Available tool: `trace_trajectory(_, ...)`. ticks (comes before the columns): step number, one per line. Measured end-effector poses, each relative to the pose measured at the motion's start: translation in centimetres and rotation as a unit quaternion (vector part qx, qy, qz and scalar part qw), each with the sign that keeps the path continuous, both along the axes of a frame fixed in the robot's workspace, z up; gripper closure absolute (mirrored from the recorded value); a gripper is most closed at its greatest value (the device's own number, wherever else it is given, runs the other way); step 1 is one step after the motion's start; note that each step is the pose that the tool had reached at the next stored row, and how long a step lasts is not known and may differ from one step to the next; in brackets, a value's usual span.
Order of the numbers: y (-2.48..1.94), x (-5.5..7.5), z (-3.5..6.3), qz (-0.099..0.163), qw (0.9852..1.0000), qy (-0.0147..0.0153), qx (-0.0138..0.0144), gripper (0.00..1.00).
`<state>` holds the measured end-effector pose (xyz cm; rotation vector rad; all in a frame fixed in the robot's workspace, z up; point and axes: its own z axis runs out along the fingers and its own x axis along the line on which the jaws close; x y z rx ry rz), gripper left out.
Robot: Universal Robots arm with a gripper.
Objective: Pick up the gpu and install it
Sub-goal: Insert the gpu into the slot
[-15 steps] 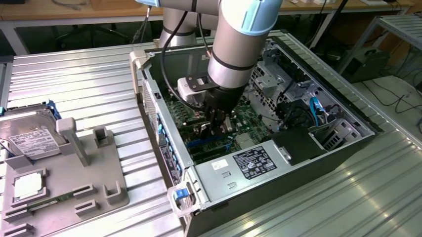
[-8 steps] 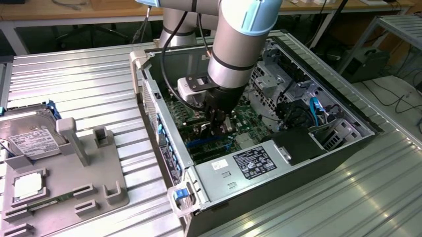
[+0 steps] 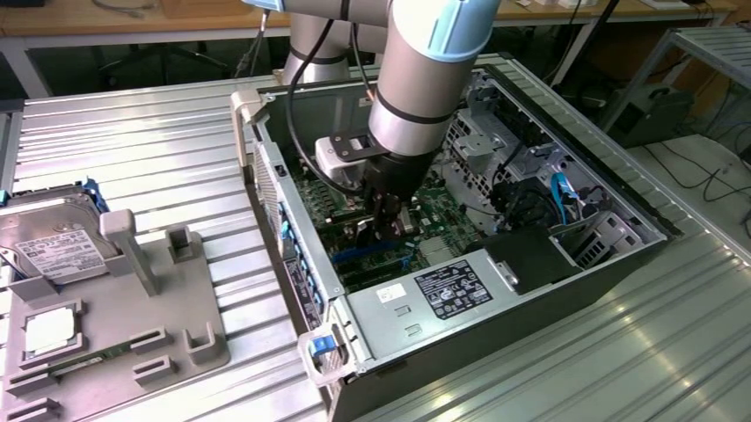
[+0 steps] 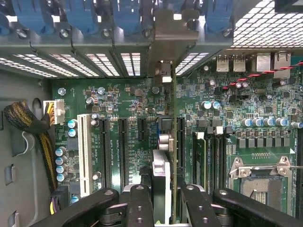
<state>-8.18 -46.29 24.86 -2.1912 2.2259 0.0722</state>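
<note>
We hold the gpu [image 4: 166,156] edge-on in our pincer [image 4: 163,201], down inside the open computer case [image 3: 388,312].

Nearest, our pincer's fingers [image 4: 139,205] are clamped on either side of the card, which runs straight ahead from them over the green motherboard [image 4: 128,101] among its black expansion slots [image 4: 122,151]. To one side of the pincer stands a white slot [image 4: 84,153]; to the other, the empty processor socket [image 4: 262,177]. Beyond the card's far end lie the case's rear slot grilles and blue clips [image 4: 125,14]. Outside the case, a hard drive [image 3: 47,242] rests in a grey holder [image 3: 118,330] on the tabletop [image 3: 129,149].
</note>
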Motion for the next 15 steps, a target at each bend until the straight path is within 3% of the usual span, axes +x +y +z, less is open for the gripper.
trace_trajectory(15,0.04,-0.02,-0.28,0.0,1.0,0.0001,0.0,0.72)
